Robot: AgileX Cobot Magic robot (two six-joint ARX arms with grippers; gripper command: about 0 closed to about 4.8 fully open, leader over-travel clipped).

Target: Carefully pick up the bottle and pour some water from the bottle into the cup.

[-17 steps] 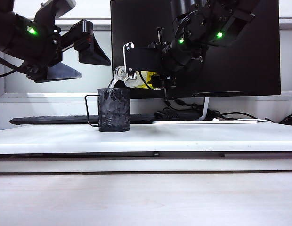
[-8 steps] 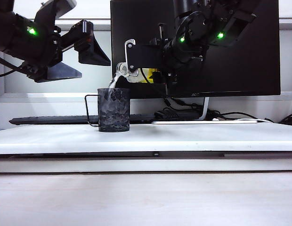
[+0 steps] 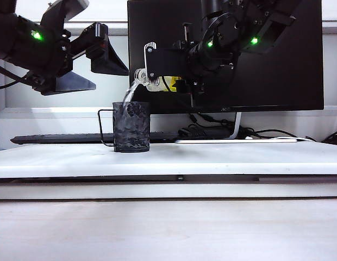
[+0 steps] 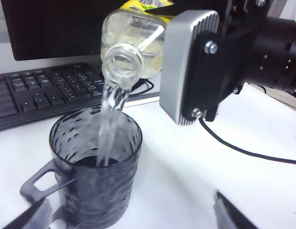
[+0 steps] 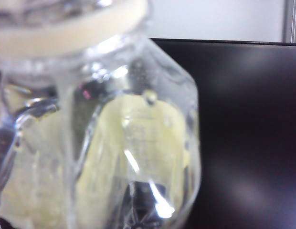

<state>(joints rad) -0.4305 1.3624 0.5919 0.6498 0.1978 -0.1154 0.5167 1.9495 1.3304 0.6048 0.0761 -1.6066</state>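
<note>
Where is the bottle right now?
In the exterior view the bottle is up in the air, left of the middle, tipped sideways in the right gripper, its mouth above the cup.

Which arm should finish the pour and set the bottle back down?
Right. The right gripper already grips the tilted bottle above the cup; the left gripper hangs open and empty nearby.
</note>
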